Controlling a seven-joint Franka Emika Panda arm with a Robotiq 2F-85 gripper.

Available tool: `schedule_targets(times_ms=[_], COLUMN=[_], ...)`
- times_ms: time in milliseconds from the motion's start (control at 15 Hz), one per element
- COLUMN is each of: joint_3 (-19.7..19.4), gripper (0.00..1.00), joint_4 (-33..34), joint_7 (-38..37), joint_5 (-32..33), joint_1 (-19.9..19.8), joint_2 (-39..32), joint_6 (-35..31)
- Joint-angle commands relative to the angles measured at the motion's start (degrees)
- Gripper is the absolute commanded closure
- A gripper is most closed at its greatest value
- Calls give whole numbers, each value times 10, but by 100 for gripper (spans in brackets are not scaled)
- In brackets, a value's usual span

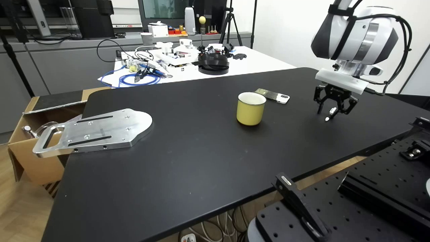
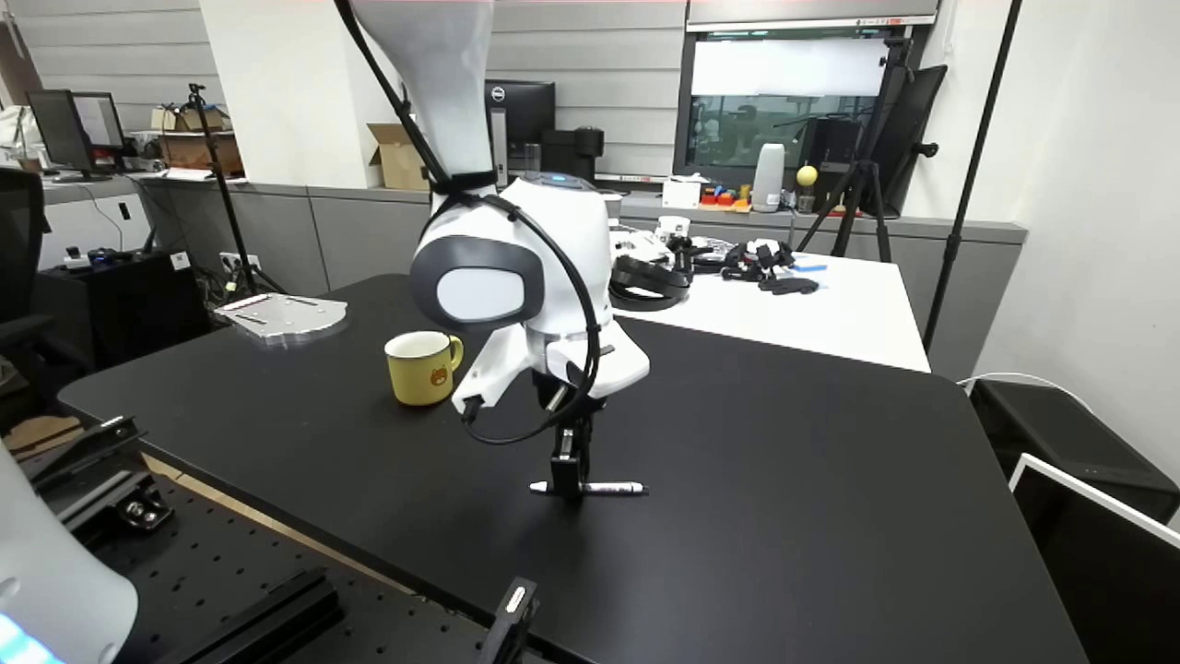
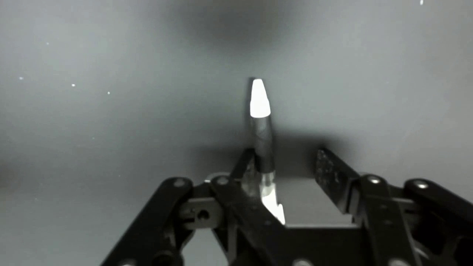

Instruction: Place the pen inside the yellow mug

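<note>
The biggest thing before me is the table (image 1: 188,168), a smooth matte black slab with rounded corners. Over it leans the robot arm (image 1: 359,40), all rounded white shells and dark grey panels. A metal plate (image 1: 111,126) lies near the table's edge, bright and slotted, curved at one end, with a loop-shaped grip at the other. The black gripper (image 3: 284,166) hangs low over the tabletop, its jointed fingers spread well wider than the pen (image 2: 616,489). The yellow mug (image 1: 250,109) stands upright, a short cylinder, pale inside, with a looped handle. Near it lies a flat rectangular item (image 1: 272,95), glossy, white at one end. Smallest is that pen, thin, with a tapered white tip and a dark section, lying on the table well apart from the mug. It runs between the fingers, touching or just beside one pad, I can't tell which, with a gap to the other.
</note>
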State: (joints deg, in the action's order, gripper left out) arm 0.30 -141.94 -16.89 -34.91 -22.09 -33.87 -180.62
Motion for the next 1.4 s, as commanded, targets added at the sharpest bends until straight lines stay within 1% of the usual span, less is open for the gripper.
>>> schedule_targets(times_ms=[0,200,333,600,1000,1133,1267,1333], joint_3=[1,-4,-12,-15,2,14,25,1], gripper=[82,99,95,95,95,95,95,95], joint_4=[22,27,30,35,48,48,48,52], joint_7=[-9,-14,-24,-60,-117,-131,-142,-131], joint_5=[-7,-9,-15,-45,-80,-93,-103,-130], joint_1=[-2,2,10,18,19,17,13,42], joint_2=[-32,-36,-35,-2,62,92,121,135], joint_6=[-23,-29,-21,18,101,142,199,247])
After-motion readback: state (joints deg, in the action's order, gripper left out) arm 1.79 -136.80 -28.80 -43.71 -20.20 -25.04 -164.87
